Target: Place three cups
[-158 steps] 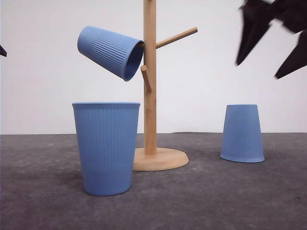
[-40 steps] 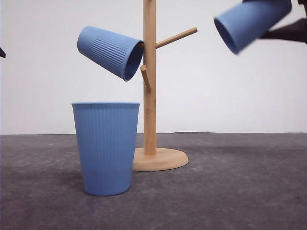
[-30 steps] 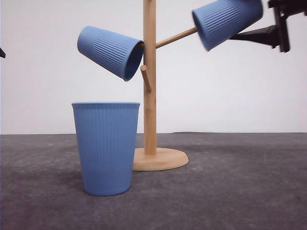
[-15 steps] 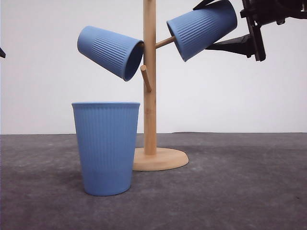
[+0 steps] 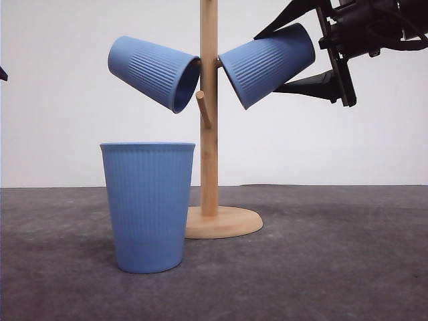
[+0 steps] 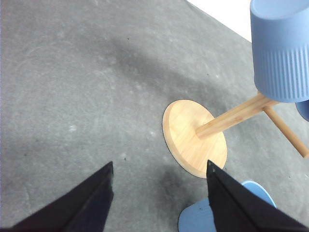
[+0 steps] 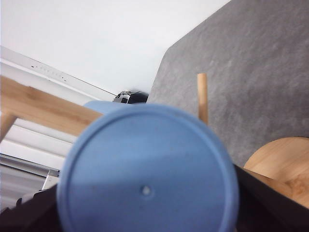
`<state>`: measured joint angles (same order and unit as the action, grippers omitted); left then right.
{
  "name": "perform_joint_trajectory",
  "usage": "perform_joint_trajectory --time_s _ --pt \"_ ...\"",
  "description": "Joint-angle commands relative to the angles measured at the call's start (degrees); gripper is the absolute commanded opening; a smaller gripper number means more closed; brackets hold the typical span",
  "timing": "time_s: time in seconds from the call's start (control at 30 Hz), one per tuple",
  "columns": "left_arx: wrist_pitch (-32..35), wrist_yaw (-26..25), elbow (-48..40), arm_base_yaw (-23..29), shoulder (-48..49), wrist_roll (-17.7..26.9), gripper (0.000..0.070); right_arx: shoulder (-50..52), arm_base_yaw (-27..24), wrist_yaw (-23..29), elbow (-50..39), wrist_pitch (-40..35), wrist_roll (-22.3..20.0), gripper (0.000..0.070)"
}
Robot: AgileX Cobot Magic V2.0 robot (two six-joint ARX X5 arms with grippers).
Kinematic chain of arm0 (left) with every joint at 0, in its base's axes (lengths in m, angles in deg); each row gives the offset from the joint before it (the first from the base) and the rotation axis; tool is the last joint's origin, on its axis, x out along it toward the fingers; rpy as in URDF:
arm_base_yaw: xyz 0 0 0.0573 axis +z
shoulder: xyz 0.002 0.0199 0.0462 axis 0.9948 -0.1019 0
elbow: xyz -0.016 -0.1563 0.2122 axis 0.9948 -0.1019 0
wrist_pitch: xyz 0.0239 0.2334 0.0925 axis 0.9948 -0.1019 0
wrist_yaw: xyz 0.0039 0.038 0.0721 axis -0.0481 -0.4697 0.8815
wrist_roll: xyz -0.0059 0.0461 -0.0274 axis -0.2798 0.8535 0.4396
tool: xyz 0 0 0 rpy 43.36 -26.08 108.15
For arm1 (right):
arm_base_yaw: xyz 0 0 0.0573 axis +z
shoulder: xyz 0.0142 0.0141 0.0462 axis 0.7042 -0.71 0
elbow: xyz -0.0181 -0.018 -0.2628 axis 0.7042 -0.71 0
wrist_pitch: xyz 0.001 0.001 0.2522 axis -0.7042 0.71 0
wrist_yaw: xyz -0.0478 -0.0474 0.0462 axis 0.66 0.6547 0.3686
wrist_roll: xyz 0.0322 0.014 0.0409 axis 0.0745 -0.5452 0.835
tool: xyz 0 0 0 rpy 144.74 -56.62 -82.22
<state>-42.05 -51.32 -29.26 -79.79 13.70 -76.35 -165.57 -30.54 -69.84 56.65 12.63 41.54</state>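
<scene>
The right claw (image 5: 304, 63), gripping a ribbed light-blue plastic cup (image 5: 266, 63), has just slid it onto the wooden peg stand (image 5: 208, 134); one remains.

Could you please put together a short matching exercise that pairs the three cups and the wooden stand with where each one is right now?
Things:
1. cup in the right gripper
2. left hung cup
3. upright cup
4. wooden stand

Places or states:
A. standing mouth up on the grey table, in front of the stand's base
B. tilted on a peg left of the post, with no gripper on it
C. round base on the table, post upright
D. held tilted, mouth toward the post, on the right side

Pairs: 1-D, 2-B, 3-A, 4-C
</scene>
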Motion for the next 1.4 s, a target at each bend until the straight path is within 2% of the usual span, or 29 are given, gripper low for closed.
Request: perform_joint_trajectory --time_s 0.0,0.17,0.27,0.43,0.57,0.67,0.73,0.8,0.87,1.0,1.07,1.17,1.23,1.3,1.37 --pt "0.4 0.2 0.6 0.0 -0.2 0.2 0.0352 -0.7 0.5 0.1 0.8 -1.0 -0.9 0.0526" --pt "0.4 0.1 0.6 0.0 -0.2 0.2 0.0351 -0.6 0.6 0.2 0.8 -1.4 -0.9 0.0593" --pt "0.4 0.1 0.6 0.0 -0.2 0.2 0.035 -0.5 0.6 0.4 0.8 -1.4 -0.9 0.0656" --pt "0.4 0.2 0.6 0.0 -0.2 0.2 0.0351 0.5 -0.2 0.5 0.8 -1.3 -1.0 0.0663" --pt "0.4 0.2 0.6 0.0 -0.2 0.2 0.0351 3.0 -2.8 0.5 0.7 -0.6 -1.4 0.0663" --pt "0.4 0.2 0.6 0.0 -0.2 0.2 0.0351 5.7 -6.0 -0.1 0.7 2.4 -2.7 0.0663" --pt "0.4 0.2 0.6 0.0 -0.2 0.2 0.0351 7.8 -8.6 -1.2 0.7 6.3 -5.1 0.0662" --pt "0.4 0.2 0.6 0.0 -0.2 0.2 0.0351 10.2 -11.3 -2.4 0.7 11.3 -8.4 0.0656" --pt "0.4 0.2 0.6 0.0 -0.2 0.2 0.0351 12.7 -13.8 -3.2 0.7 17.2 -12.2 0.0609" --pt "0.3 0.2 0.6 0.0 -0.2 0.2 0.0351 18.0 -17.5 -2.5 0.7 32.1 -24.5 0.0365" --pt "-0.1 0.1 0.6 0.0 -0.2 0.3 0.0351 20.5 -18.1 -0.3 0.7 40.5 -32.1 0.0307" --pt "-2.0 0.0 0.6 0.0 -0.2 1.5 0.0351 23.7 -17.6 8.0 0.7 52.5 -43.4 0.0306" --pt "-4.3 -0.2 0.6 0.0 -0.2 4.0 0.0351 25.4 -16.4 14.5 0.7 58.5 -49.8 0.0306" --pt "-6.7 -0.2 0.6 -0.4 -0.2 7.0 0.0351 27.1 -14.9 19.5 0.7 62.2 -53.5 0.0306" --pt "-8.9 -0.1 0.6 -0.9 -0.2 9.8 0.0351 28.9 -13.6 21.8 0.4 63.6 -55.2 0.0306"
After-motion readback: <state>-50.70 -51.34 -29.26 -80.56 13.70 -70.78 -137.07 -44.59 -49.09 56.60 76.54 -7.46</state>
